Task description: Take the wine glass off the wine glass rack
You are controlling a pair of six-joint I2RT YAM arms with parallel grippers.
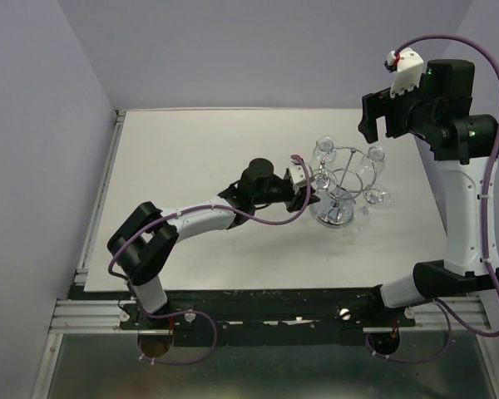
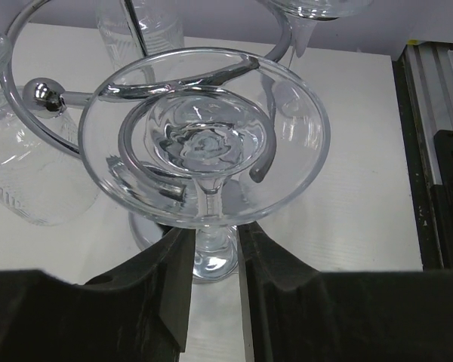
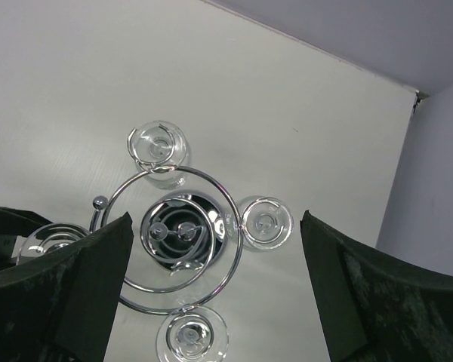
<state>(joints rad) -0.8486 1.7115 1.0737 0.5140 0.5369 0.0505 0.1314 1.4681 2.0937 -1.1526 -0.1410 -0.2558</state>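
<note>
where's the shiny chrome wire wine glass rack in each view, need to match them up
top external: the shiny chrome wire wine glass rack stands right of centre on the white table.
left wrist: close up, its wires cross the upper half.
right wrist: seen from above, low and left of centre.
shared landmark: its big round chrome ring.

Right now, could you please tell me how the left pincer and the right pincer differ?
The left pincer sits low at the wine glass rack; the right pincer hangs high above it. The left pincer's fingers narrowly flank a hanging wine glass, contact unclear; the right pincer gapes wide, empty. Both face the rack.
</note>
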